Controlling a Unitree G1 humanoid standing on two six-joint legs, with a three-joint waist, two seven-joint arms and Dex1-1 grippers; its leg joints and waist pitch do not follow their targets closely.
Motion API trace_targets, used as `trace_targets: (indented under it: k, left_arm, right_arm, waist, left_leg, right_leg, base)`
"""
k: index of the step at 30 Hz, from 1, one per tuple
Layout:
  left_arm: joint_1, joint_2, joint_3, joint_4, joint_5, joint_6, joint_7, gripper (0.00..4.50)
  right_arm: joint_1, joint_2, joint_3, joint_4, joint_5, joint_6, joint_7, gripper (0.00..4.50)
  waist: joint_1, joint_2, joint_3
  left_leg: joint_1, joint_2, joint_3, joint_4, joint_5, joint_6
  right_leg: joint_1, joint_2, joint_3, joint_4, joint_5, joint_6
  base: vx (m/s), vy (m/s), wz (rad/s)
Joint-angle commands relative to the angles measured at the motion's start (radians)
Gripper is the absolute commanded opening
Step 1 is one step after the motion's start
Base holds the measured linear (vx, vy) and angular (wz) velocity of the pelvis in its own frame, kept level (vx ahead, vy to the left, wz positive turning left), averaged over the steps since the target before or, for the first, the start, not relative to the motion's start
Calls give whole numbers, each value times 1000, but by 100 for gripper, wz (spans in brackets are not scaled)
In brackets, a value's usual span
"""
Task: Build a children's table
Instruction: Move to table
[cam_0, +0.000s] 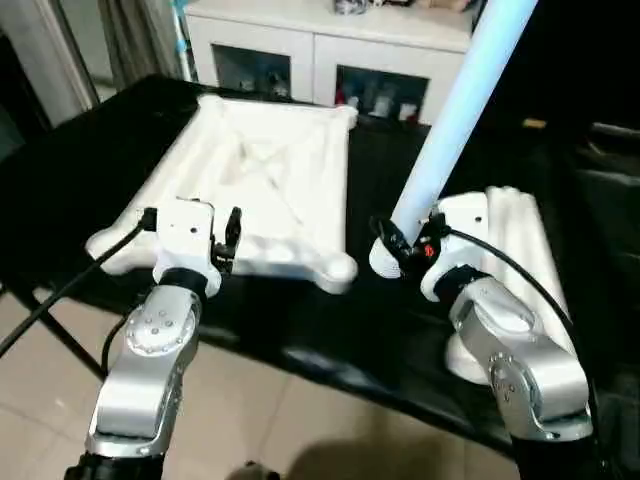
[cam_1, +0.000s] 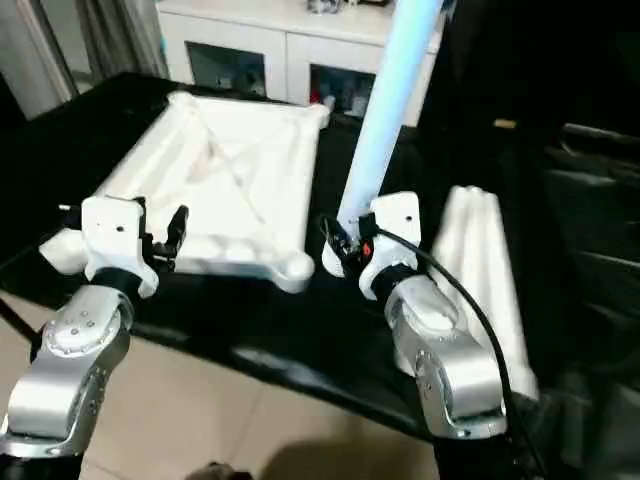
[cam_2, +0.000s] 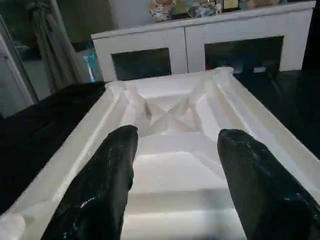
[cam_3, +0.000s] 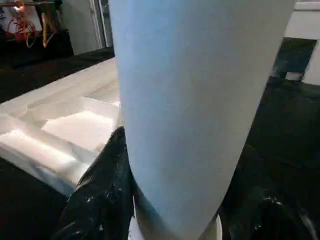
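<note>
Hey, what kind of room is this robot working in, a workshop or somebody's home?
Probably a home living room, not a workshop. A white cabinet with glass doors and figurines on top stands behind the black table, there are curtains beside it, and the floor is pale tile.

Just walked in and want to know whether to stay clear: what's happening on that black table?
The robot is putting together a children's table. The tabletop lies ribbed side up on the black table. The right gripper is shut on one leg, held upright beside the top's near corner socket. The left gripper is open over the top's near edge. More legs lie to the right.
</note>
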Motion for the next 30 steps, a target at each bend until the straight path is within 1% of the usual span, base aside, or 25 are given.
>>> trace_targets:
  k: [1,2,3,5,7,9,10,11,12,13,14,15,17,18,19,20,21,22,23,24,25,26,28,29,30]
  left_arm:
    - [-9,12,-1,2,11,7,-12,296]
    - [-9,16,0,4,13,-1,-17,296]
    - [-8,15,6,4,6,-4,-24,296]
    - [-9,14,11,4,6,-5,-26,296]
    - [-13,12,11,6,0,-3,-32,296]
    - [-15,13,8,9,4,-3,-30,296]
    - [-17,12,6,12,5,-4,-30,296]
    - [-20,10,4,16,5,-5,-31,296]
    - [-22,9,4,18,4,-6,-31,296]
    - [-23,9,4,19,5,-7,-32,296]
    - [-23,9,4,19,5,-7,-32,296]
    - [-28,11,1,22,18,-6,-27,296]
    - [-31,14,-4,25,35,-13,-19,296]
    - [-33,16,-6,27,44,-19,-15,296]
    - [-34,17,-16,25,55,-20,-14,296]
    - [-34,16,-18,25,57,-21,-13,296]
    - [-32,11,-18,23,56,-18,-11,296]
    - [-31,9,-18,23,55,-17,-11,296]
    - [-30,6,-15,21,55,-14,-7,296]
    - [-29,0,-9,21,50,-18,-3,296]
    - [-29,-7,-3,21,41,-20,-3,296]
    - [-29,-7,-2,21,40,-20,-3,296]
    - [-32,-7,10,20,41,-13,2,296]
    - [-33,-7,16,20,36,-1,-3,296]
    - [-33,-6,22,24,29,-3,-11,296]
  right_arm:
    - [-8,-2,-15,11,-1,3,-3,188]
    - [-8,-2,-15,12,-1,3,-4,188]
    - [-8,-2,-16,15,-1,4,-5,188]
    - [-7,0,-16,17,-4,4,-7,188]
    - [-4,4,-17,14,-5,7,-11,188]
    - [-2,4,-16,13,-6,7,-10,188]
    - [-1,4,-17,13,-7,6,-11,188]
    - [1,5,-18,14,-7,6,-14,188]
    - [1,5,-19,15,-7,5,-15,188]
    - [2,6,-22,15,-6,5,-17,188]
    - [2,6,-22,15,-6,5,-17,188]
    - [3,6,-23,14,-2,15,-15,188]
    - [3,6,-26,15,-2,21,-16,188]
    - [2,6,-28,17,-2,23,-17,188]
    - [0,5,-31,22,-4,22,-19,188]
    - [-1,5,-31,24,-4,22,-20,188]
    - [-3,4,-32,27,-6,20,-21,188]
    - [-3,3,-32,28,-7,18,-21,188]
    - [-4,3,-32,30,-7,17,-20,188]
    - [-5,3,-32,33,-8,16,-17,188]
    - [-6,3,-31,34,-9,15,-15,188]
    - [-6,3,-31,35,-9,15,-15,188]
    - [-8,1,-26,38,-9,14,-12,188]
    - [-10,1,-24,41,-9,15,-10,188]
    - [-11,2,-22,42,-9,15,-10,188]
  waist:
    - [25,-24,-54]
    - [33,-20,-53]
    - [38,-3,-63]
    - [34,-5,-66]
    - [55,-2,-60]
    - [68,3,-57]
    - [72,14,-58]
    - [76,21,-60]
    - [72,31,-64]
    - [45,55,-78]
    - [12,66,-79]
    - [7,86,-86]
    - [21,51,-77]
    - [30,28,-75]
    - [26,-4,-81]
    - [38,-3,-76]
    - [33,10,-55]
    - [20,24,-59]
    - [-28,53,-54]
    - [-27,76,-62]
    - [-22,88,-66]
    - [-22,93,-67]
    - [-36,60,-89]
    - [-26,-14,-113]
    - [-17,-21,-93]
  left_leg:
    - [-29,9,-53,38,30,6]
    - [-35,21,-54,13,43,-8]
    - [-17,57,-60,-58,-14,-13]
    - [-17,56,-50,-67,-58,18]
    - [-23,64,-55,-8,-70,93]
    - [-46,79,-82,56,-72,90]
    - [-55,87,-100,68,-64,74]
    - [-48,88,-101,53,-59,73]
    - [-28,83,-90,-8,-41,112]
    - [46,75,-70,-68,15,217]
    - [84,67,-82,-83,71,309]
    - [107,115,-13,-98,200,363]
    - [61,167,21,-132,95,224]
    - [66,204,56,-164,-118,41]
    - [102,183,82,-148,-267,-168]
    - [123,132,107,-87,-346,-274]
    - [80,95,20,-42,-406,-168]
    - [87,118,-18,-51,-408,-143]
    - [59,261,-121,-176,-476,-148]
    - [34,275,-131,-231,-516,-212]
    - [28,194,-73,-223,-540,-254]
    - [27,167,-54,-221,-573,-260]
    - [39,95,-44,-206,-577,-270]
    - [36,56,-41,-117,-405,-247]
    - [11,51,-65,-6,-209,-154]
  right_leg:
    - [36,-175,120,-195,-701,65]
    - [42,-169,112,-183,-676,95]
    - [36,-129,76,-144,-439,45]
    - [30,-116,70,-136,-333,3]
    - [36,-213,124,-175,-362,-116]
    - [48,-281,169,-196,-403,-174]
    - [49,-281,164,-193,-362,-222]
    - [43,-260,149,-187,-333,-240]
    - [35,-192,103,-164,-269,-250]
    - [-10,-68,30,-100,-160,-209]
    - [-48,-2,-14,-35,-114,-171]
    - [-124,18,-49,84,-108,-23]
    - [-95,-4,-55,93,-54,14]
    - [-80,-30,-41,62,-26,4]
    - [-81,-56,9,-4,-46,-28]
    - [-119,-56,45,-80,-109,-60]
    - [-68,-145,63,-137,-272,-125]
    - [-45,-122,34,-145,-303,-140]
    - [-18,-41,-22,-75,-264,5]
    - [-32,1,-47,85,-136,64]
    - [-33,26,-72,102,-72,27]
    - [-23,26,-79,92,-48,4]
    - [29,-39,-39,-35,-36,-30]
    - [24,-158,17,-103,-175,-46]
    - [34,-272,47,-167,-270,-50]
  base:
    - [-35,-154,-30]
    - [-56,-177,-39]
    - [-16,-86,-28]
    - [0,0,0]
    - [0,0,0]
    - [-2,48,-2]
    - [2,156,-4]
    - [2,156,-4]
    - [-1,215,7]
    - [1,246,9]
    - [1,246,9]
    - [1,262,9]
    - [-26,240,-11]
    - [-64,180,-33]
    - [-70,111,-29]
    - [-70,111,-29]
    - [-57,89,-18]
    - [-71,109,-24]
    - [-71,109,-24]
    - [-81,101,-22]
    - [-75,39,-3]
    - [-75,39,-3]
    - [-63,-66,-16]
    - [-58,-86,-23]
    - [-39,-117,-36]
